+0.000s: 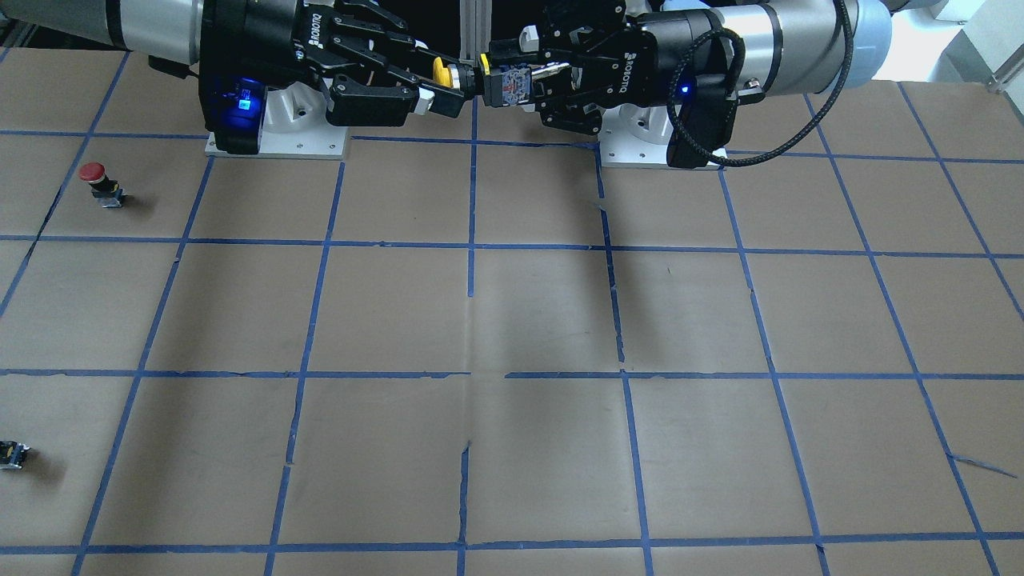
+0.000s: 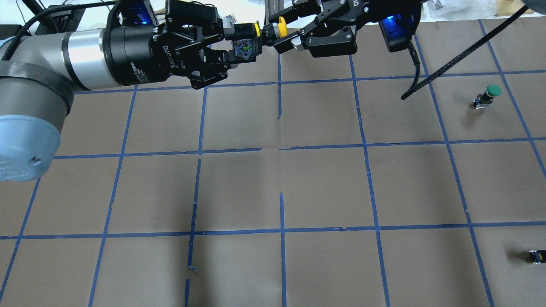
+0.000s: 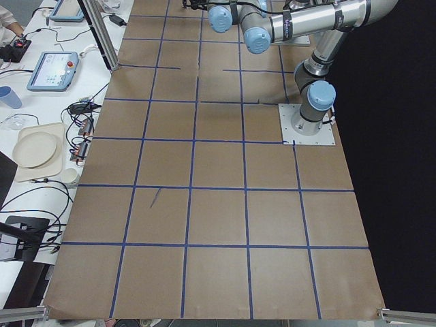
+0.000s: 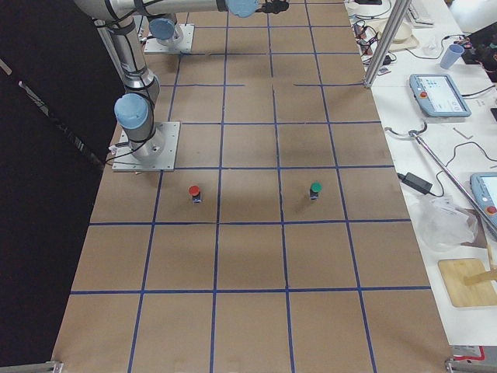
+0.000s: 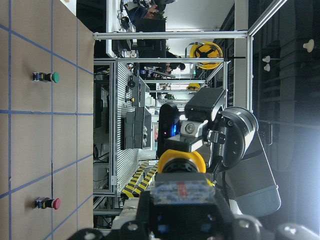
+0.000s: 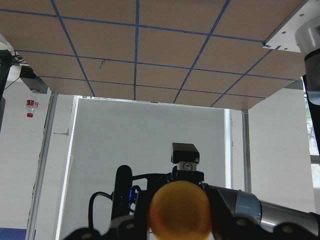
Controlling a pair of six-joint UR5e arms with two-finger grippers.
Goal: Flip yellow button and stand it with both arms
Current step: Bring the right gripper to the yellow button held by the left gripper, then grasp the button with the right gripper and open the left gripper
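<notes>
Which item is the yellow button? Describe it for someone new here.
At the top of the overhead view, above the table, the left gripper and right gripper meet tip to tip. The yellow button is the small part bridging them. Unlike the red button and green button standing on the table, its cap is yellow and it hangs aloft.

Bench [image 1: 544, 320] is presenting as matt brown paper, lightly creased, with blue tape [image 1: 472, 245] fraying in spots. Left arm [image 2: 85, 59] is showing satin silver metal and a smooth light-blue plastic joint cap [image 2: 25, 145]; yellow button [image 1: 441, 70] is looking like smooth plastic.
</notes>
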